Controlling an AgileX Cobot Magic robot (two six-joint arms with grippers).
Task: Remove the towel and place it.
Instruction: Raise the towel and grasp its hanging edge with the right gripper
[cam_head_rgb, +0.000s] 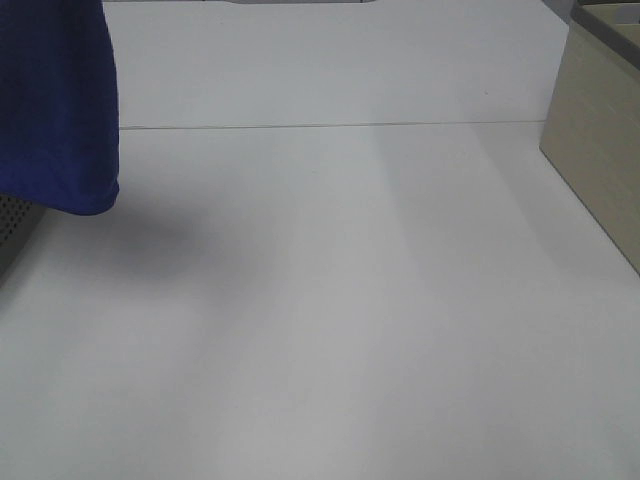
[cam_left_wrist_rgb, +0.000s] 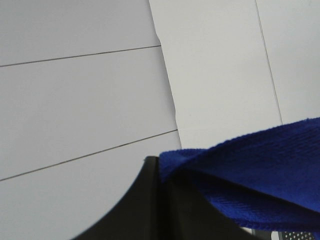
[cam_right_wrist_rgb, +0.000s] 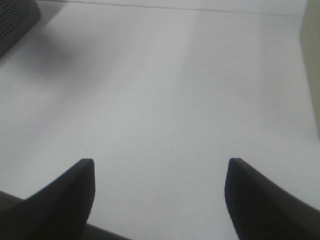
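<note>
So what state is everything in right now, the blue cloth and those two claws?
towel: hanging in the air, one edge pinched.
left gripper: shut on the towel.
right gripper: open, holding nothing, above the table.
beige box: standing on the table's right side; open or closed, cannot tell.

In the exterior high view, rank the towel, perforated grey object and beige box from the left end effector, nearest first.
1. towel: clamped in the left end effector itself.
2. perforated grey object: left edge, just under the hanging towel.
3. beige box: far right edge.
</note>
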